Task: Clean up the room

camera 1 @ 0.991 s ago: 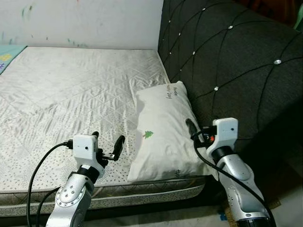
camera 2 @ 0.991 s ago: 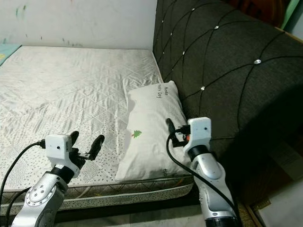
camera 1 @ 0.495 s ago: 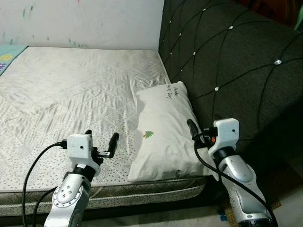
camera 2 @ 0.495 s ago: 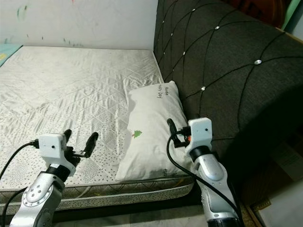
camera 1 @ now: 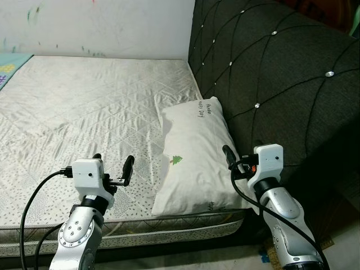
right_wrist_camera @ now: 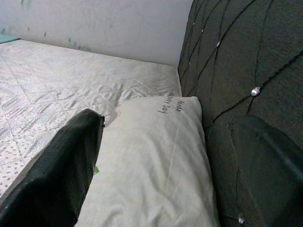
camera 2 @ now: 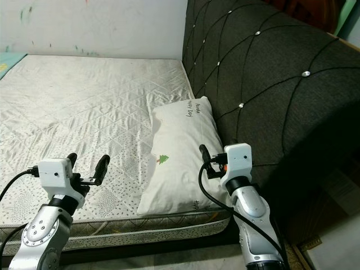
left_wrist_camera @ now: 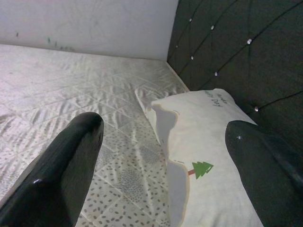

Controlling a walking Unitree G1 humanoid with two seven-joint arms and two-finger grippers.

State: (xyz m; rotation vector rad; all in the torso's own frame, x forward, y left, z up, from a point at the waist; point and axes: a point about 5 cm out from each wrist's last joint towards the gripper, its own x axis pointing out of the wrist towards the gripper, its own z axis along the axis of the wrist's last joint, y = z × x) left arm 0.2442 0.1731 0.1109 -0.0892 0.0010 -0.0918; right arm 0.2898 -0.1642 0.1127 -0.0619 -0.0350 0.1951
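Observation:
A white pillow (camera 1: 194,157) with a small green tree print lies on the bare quilted mattress (camera 1: 84,101), pushed against the dark tufted headboard (camera 1: 270,67). My left gripper (camera 1: 113,160) hovers open over the mattress near its front edge, a short way left of the pillow and apart from it. In the left wrist view the pillow (left_wrist_camera: 208,156) lies ahead between the spread fingers. My right gripper (camera 2: 216,153) is open at the pillow's right near corner, one finger over the pillow (right_wrist_camera: 156,156) and the other by the headboard.
A white scuffed wall (camera 1: 95,28) backs the bed. A teal mat (camera 1: 8,62) shows at the far left edge. The mattress front edge (camera 1: 169,230) runs just under my arms. A strip of floor (camera 1: 343,247) lies at the lower right, beside the headboard.
My left gripper has drawn back to the left, away from the pillow. The right gripper has barely shifted. The pillow has not moved.

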